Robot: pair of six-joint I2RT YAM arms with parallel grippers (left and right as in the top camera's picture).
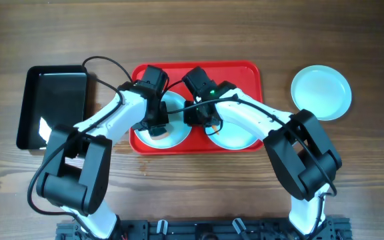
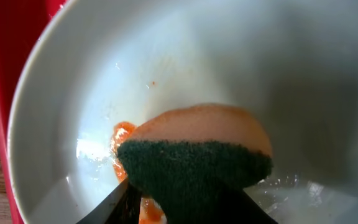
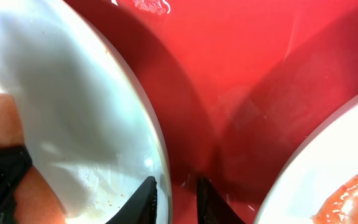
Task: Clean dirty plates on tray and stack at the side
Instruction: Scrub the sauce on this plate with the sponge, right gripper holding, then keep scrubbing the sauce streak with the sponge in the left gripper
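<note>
L gripper [image 2: 188, 210] clenched on orange/green sponge [image 2: 197, 162], pressed into smeared pale-blue round plate [image 2: 229, 56], centre-frame on red rectangular plastic tray [image 1: 245, 70]. R gripper [image 3: 174, 200] straddles that plate's rim; second plate [image 1: 322, 92] lies upper right, off tray.

Overhead: the wrist housings hide both grips, and the arms cover much of the left plate [image 1: 179, 127], the right plate [image 1: 235, 137] and the middle of the tray [image 1: 245, 77]. Left wrist view: the left tool [image 2: 182, 208] is cut off by the bottom edge, showing only dark slivers under the sponge [image 2: 197, 162] (its green pad blurred). The sponge hides part of the orange smear [image 2: 123, 134]. Right wrist view: the right tool [image 3: 176, 186] straddles the left plate's rim, fingers cropped at the bottom; clamped or not, cannot tell. The right plate's red smear [image 3: 353, 196] runs out of frame.
</note>
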